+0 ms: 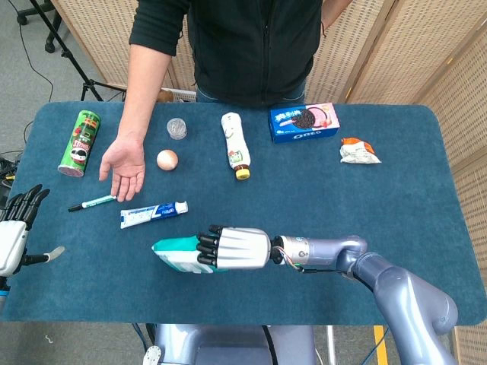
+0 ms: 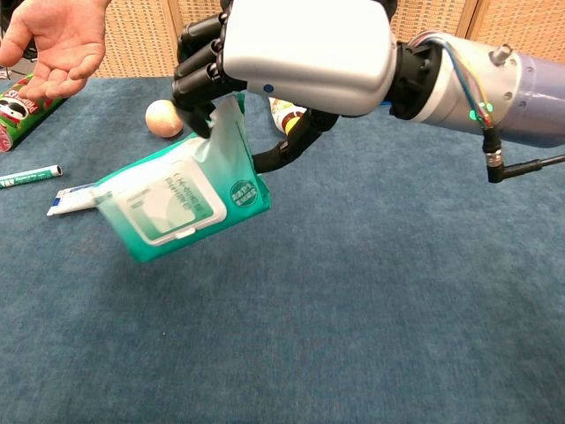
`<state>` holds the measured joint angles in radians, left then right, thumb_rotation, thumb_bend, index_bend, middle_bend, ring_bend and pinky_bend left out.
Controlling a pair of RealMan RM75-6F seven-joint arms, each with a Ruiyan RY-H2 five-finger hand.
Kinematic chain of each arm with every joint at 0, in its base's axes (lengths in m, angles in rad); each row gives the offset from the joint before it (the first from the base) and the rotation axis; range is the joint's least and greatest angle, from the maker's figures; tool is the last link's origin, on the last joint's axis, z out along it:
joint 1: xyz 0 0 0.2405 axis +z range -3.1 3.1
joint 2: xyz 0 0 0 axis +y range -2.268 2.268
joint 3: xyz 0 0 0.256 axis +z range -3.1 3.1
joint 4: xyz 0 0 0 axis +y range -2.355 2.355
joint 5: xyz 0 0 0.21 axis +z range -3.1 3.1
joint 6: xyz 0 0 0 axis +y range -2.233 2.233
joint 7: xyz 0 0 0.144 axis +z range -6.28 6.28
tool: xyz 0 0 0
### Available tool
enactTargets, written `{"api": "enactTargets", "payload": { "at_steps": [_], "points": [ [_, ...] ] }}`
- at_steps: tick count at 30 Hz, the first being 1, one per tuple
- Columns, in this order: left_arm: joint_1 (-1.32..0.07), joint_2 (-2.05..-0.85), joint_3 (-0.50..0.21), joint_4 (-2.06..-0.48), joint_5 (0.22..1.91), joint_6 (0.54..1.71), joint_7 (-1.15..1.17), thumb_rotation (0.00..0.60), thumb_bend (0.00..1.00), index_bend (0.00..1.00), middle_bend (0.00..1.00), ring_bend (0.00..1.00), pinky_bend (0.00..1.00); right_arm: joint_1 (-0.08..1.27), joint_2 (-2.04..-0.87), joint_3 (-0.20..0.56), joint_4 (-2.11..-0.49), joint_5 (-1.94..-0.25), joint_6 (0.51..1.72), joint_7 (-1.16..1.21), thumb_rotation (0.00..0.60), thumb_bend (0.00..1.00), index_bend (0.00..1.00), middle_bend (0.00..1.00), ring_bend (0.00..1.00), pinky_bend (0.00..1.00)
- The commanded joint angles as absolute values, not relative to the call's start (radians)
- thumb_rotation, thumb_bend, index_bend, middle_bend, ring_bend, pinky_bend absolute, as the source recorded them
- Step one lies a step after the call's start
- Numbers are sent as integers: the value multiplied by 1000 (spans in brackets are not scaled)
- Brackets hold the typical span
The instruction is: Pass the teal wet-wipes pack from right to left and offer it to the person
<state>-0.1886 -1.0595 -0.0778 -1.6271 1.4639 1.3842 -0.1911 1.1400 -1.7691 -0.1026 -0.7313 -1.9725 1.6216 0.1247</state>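
My right hand [image 1: 232, 249] [image 2: 291, 57] grips the teal wet-wipes pack [image 1: 172, 254] [image 2: 181, 204] by one edge and holds it above the table, left of centre near the front. The pack hangs tilted, its white label facing the chest camera. My left hand [image 1: 17, 232] hovers at the table's front left edge with its fingers spread and nothing in it; the chest view does not show it. The person's hand [image 1: 124, 168] [image 2: 55, 40] lies palm up over the far left of the table.
On the blue table [image 1: 396, 182] lie a toothpaste tube [image 1: 153, 214], a pen [image 1: 91, 202], a green crisps can [image 1: 80, 142], an egg [image 1: 167, 159], a small jar [image 1: 176, 128], a white bottle [image 1: 236, 143], an Oreo box [image 1: 303, 122] and a snack packet [image 1: 358, 150].
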Motion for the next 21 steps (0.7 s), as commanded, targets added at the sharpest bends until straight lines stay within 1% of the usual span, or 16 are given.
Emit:
{"api": "enactTargets", "payload": {
  "at_steps": [1,2,3,4,9,12,13,16,21],
  "points": [
    [-189,-1059,-77,-1625,1462,1382,-194,600,0,16,0,0,0,1109,-1736,-75,-847,-1885,1489,51,600,73,26,12,4,447],
    [-189,-1059,-77,-1625,1462,1381,-194,600,0,16,0,0,0,1103,-1719,-68,-879,-1875,1477,26,600,21,5,0,0,412],
    [-190,-1059,-77,-1624,1462,1379,-194,600,0,16,0,0,0,1097,-1693,-62,-918,-1868,1465,-10,600,0,0,0,0,373],
    [-191,-1059,-76,-1625,1462,1378,-194,600,0,16,0,0,0,1093,-1672,-59,-946,-1866,1459,-34,600,0,0,0,0,352],
    [-191,-1059,-74,-1629,1465,1379,-189,600,0,16,0,0,0,1062,-1534,-57,-1111,-1867,1445,-130,600,0,0,0,0,335],
    [-191,-1059,-73,-1631,1470,1381,-188,600,0,16,0,0,0,1004,-1417,-64,-1228,-1849,1461,-204,600,0,0,0,0,334],
    [-191,-1058,-72,-1632,1474,1382,-188,600,0,16,0,0,0,975,-1375,-67,-1272,-1838,1475,-223,600,0,0,0,0,335],
    [-195,-1056,-68,-1635,1490,1383,-186,600,0,16,0,0,0,903,-1300,-72,-1351,-1809,1521,-239,600,0,0,0,0,335],
    [-221,-1059,-51,-1624,1581,1387,-192,600,0,16,0,0,0,711,-1192,-97,-1469,-1728,1663,-224,600,0,0,0,0,335]
  ]
}}
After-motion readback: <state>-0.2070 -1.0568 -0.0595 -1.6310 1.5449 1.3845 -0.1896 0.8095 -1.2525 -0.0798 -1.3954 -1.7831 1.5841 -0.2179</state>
